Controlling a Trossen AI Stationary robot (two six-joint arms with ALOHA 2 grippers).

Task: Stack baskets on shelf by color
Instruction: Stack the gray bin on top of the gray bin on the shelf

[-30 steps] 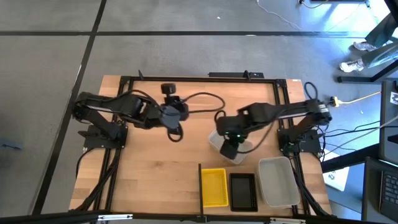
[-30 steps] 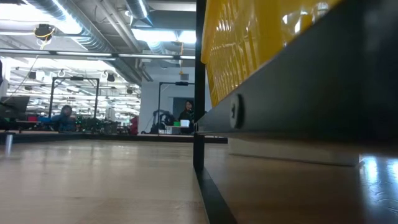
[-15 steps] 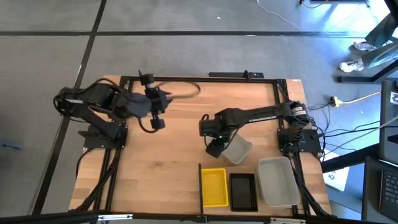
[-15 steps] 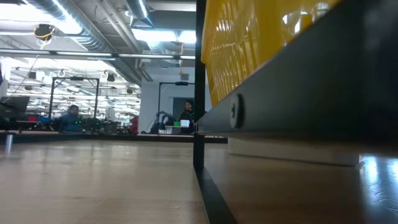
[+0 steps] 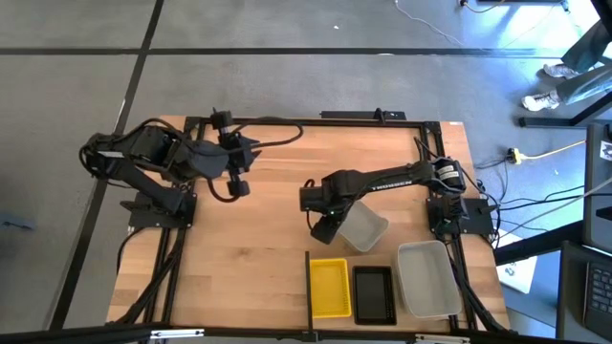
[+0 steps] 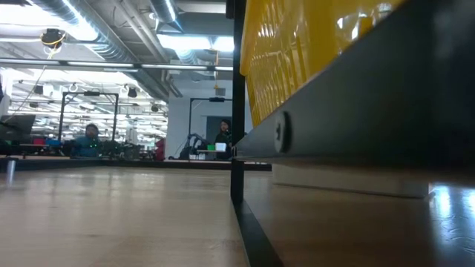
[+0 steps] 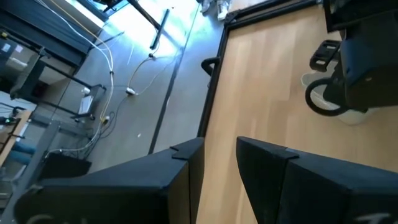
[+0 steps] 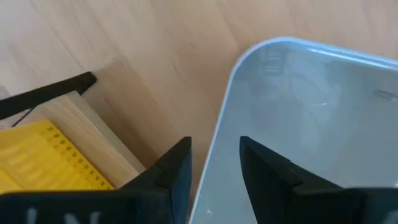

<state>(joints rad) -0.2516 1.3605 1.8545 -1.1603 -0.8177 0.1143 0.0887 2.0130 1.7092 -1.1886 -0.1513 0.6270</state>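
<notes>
The right hand (image 5: 323, 227) hangs near the middle of the surface (image 5: 249, 258), fingers (image 8: 174, 171) spread a little and holding nothing; in the right wrist view they straddle the rim of a loose translucent basket (image 8: 298, 118), one finger outside the wall, one inside, with no visible pinch. From above, this basket (image 5: 363, 229) lies tilted just beside the hand, its near corner hidden under the wrist. Beyond it, on the pale shelf (image 5: 382, 330), a yellow basket (image 5: 330, 287), a black basket (image 5: 373, 293) and a translucent pile (image 5: 426, 279) sit in a row right of the dark divider (image 5: 307, 287); how many are nested in each cannot be made out. The low view is blocked on the right by yellow plastic (image 6: 297, 44) and a dark edge. The left hand (image 5: 237, 172) waits at the far left, fingers (image 7: 180, 180) apart and empty.
</notes>
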